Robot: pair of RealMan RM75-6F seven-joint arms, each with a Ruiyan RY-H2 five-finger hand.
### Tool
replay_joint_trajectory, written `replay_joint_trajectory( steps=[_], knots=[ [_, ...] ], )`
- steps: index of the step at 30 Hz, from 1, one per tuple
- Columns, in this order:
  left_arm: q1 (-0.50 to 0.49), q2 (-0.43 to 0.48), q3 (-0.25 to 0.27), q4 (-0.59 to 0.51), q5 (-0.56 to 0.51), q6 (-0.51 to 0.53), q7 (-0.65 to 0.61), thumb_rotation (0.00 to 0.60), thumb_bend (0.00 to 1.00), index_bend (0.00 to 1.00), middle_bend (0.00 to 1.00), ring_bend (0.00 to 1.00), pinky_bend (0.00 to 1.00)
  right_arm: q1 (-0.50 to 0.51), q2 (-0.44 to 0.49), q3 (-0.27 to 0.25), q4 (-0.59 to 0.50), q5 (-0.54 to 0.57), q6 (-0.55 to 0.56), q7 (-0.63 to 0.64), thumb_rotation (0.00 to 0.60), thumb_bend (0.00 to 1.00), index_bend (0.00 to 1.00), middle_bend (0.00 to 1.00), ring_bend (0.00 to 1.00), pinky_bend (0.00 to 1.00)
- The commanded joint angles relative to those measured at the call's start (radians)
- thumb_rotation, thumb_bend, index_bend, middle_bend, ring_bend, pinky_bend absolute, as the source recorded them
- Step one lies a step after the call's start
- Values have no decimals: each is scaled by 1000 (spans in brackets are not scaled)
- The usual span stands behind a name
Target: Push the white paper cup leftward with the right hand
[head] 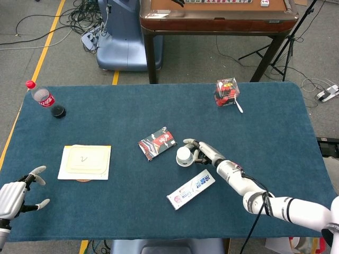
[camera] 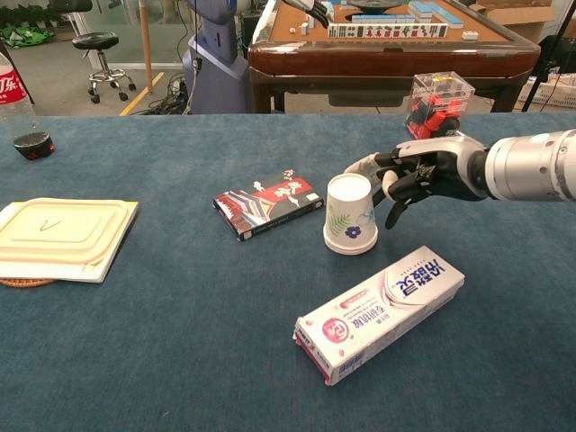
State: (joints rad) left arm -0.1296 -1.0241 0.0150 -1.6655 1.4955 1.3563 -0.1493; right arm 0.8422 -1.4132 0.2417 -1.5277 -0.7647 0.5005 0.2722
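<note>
The white paper cup [head: 184,155] [camera: 350,214], printed with small flowers, stands upside down near the middle of the blue table, just right of a red and black card box [head: 158,142] [camera: 268,202]. My right hand [head: 203,153] [camera: 411,174] is against the cup's right side, fingers partly curled and touching its upper edge, holding nothing. My left hand [head: 16,193] hovers at the near left corner in the head view only, fingers spread and empty.
A toothpaste box [head: 191,189] [camera: 382,311] lies just in front of the cup. A cream board [head: 85,161] [camera: 59,236] sits at the left, a cola bottle [head: 41,96] with some dark cola in it far left, a clear box of red items [head: 226,91] [camera: 437,105] at back right.
</note>
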Motion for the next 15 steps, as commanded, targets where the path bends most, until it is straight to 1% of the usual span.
replay_joint_trajectory(
  steps=[1,11,15],
  knots=[
    [0,1,0,0,-1,0,-1,600,174,155,432,348,445,9,-6,-3,5,7,1,-6,600,1000,125,213,215,412],
    [1,5,-1,-2,-4,-2,-3,600,173,155,432,348,445,32,-32,-10,13,32,0,-12,600,1000,125,215,216,412],
    [1,6,-2,-2,-5,-2,-5,600,174,155,432,348,445,33,-38,-3,10,35,1,-3,600,1000,125,215,216,412]
  ],
)
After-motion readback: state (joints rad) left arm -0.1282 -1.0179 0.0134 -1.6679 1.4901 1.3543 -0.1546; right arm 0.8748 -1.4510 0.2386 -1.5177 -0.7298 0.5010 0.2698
